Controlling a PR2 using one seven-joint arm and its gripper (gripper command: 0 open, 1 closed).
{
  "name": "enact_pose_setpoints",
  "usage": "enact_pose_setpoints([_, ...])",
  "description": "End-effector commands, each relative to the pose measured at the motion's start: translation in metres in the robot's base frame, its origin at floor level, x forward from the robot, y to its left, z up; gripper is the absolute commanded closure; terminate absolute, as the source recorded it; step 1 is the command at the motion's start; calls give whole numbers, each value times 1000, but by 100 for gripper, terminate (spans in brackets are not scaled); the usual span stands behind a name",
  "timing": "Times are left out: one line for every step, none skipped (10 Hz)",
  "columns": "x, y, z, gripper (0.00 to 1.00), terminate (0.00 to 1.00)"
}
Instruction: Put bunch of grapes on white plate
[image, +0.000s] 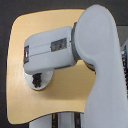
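My arm reaches across the wooden surface (65, 85) toward its edge on the exterior view's left, and my gripper (36, 80) hangs right over the white plate (46, 78), which lies near that edge. Dark grapes (36, 81) show at the gripper's tip, over the plate; whether they already rest on it I cannot tell (my forearm hides much). Nor can I tell if the gripper is spread or pinching. I judge this the placing step: next comes a gentle release, then a straight lift away. Nothing else crowds the plate.
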Motion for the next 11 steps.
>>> enact_pose_setpoints([-5, 7, 14, 100, 0])
enact_pose_setpoints([-4, 7, 19, 0, 0])
enact_pose_setpoints([-1, 8, 28, 0, 0])
enact_pose_setpoints([3, 10, 39, 0, 0])
enact_pose_setpoints([10, 13, 60, 0, 0])
enact_pose_setpoints([11, 13, 75, 0, 0])
enact_pose_setpoints([7, 18, 97, 0, 0])
enact_pose_setpoints([9, 15, 118, 0, 0])
enact_pose_setpoints([13, 14, 142, 0, 0])
enact_pose_setpoints([17, 14, 155, 0, 0])
enact_pose_setpoints([19, 13, 170, 0, 0])
